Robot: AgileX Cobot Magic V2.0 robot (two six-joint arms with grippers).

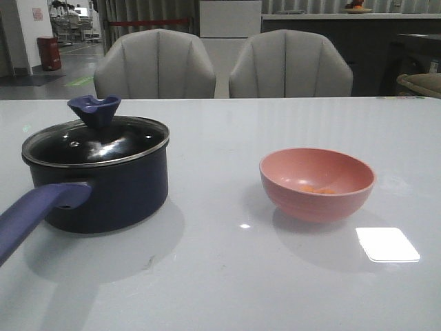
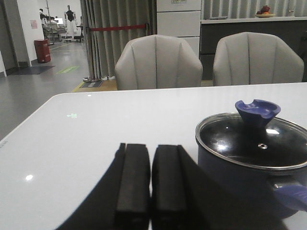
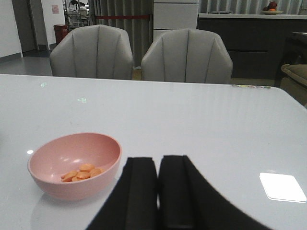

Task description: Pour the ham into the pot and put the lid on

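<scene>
The dark navy pot (image 1: 103, 189) stands at the table's left with its long blue-purple handle (image 1: 34, 217) toward the front. The glass lid (image 1: 96, 141) with the blue-purple knob (image 1: 94, 110) sits on it; it also shows in the left wrist view (image 2: 254, 143). The pink bowl (image 1: 317, 183) stands at the right and holds several orange ham pieces (image 3: 82, 172). My left gripper (image 2: 151, 158) is part open and empty, beside the pot. My right gripper (image 3: 158, 167) is part open and empty, beside the bowl (image 3: 74, 165). Neither gripper shows in the front view.
Two grey chairs (image 1: 155, 65) (image 1: 289, 65) stand behind the table's far edge. A bright window reflection (image 1: 387, 243) lies on the white table (image 1: 227, 276) near the front right.
</scene>
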